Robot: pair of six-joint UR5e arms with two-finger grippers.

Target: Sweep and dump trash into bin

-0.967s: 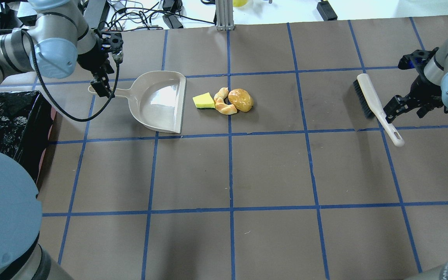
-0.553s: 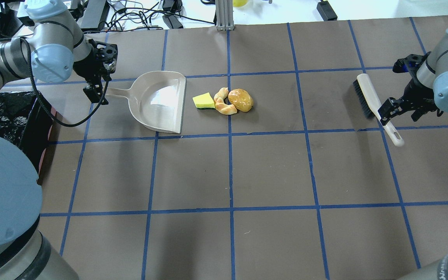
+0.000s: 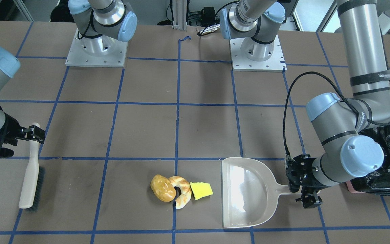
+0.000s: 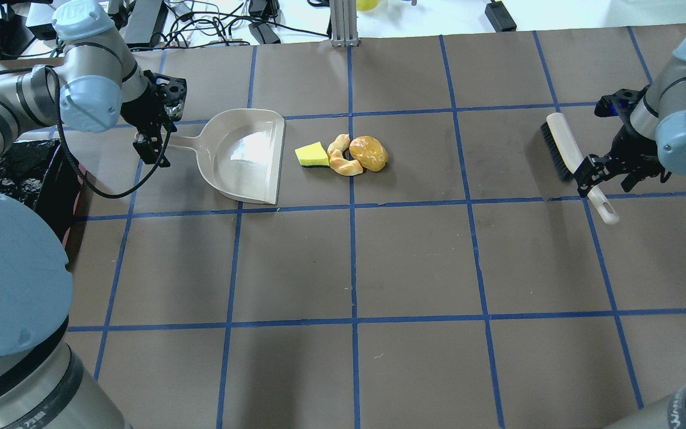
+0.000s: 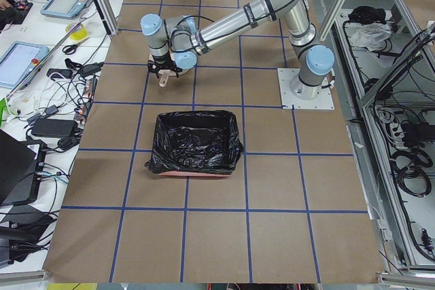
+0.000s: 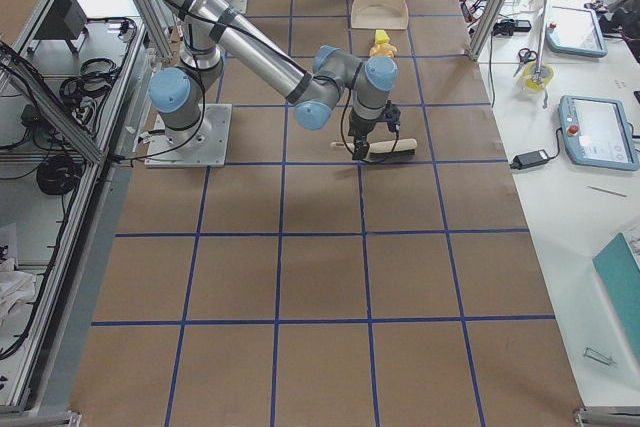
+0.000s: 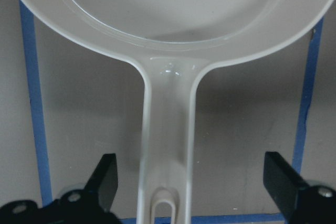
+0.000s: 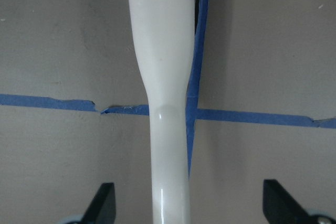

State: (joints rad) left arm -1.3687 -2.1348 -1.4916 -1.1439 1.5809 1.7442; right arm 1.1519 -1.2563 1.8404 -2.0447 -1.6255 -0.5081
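The trash lies in a row mid-table: a yellow sponge wedge (image 4: 312,155), a croissant-like piece (image 4: 343,156) and a golden-brown potato-like lump (image 4: 368,153). A beige dustpan (image 4: 242,158) lies just left of them, mouth towards them. My left gripper (image 4: 155,142) is open and straddles the dustpan handle (image 7: 167,145), with its fingers (image 7: 105,182) clear of it. My right gripper (image 4: 596,179) is open astride the handle (image 8: 163,103) of a white brush (image 4: 563,146). The bin (image 4: 3,179) with its black bag stands at the left table edge.
The bin (image 3: 381,169) stands right behind my left arm's elbow. Cables and power bricks (image 4: 259,30) lie beyond the far table edge. Both arm bases (image 3: 96,51) stand on the near side.
My right gripper has shifted left and settled over the brush handle. My left gripper has shifted slightly along the dustpan handle and its arm has swung. Both stay open; trash, dustpan and brush have not moved.
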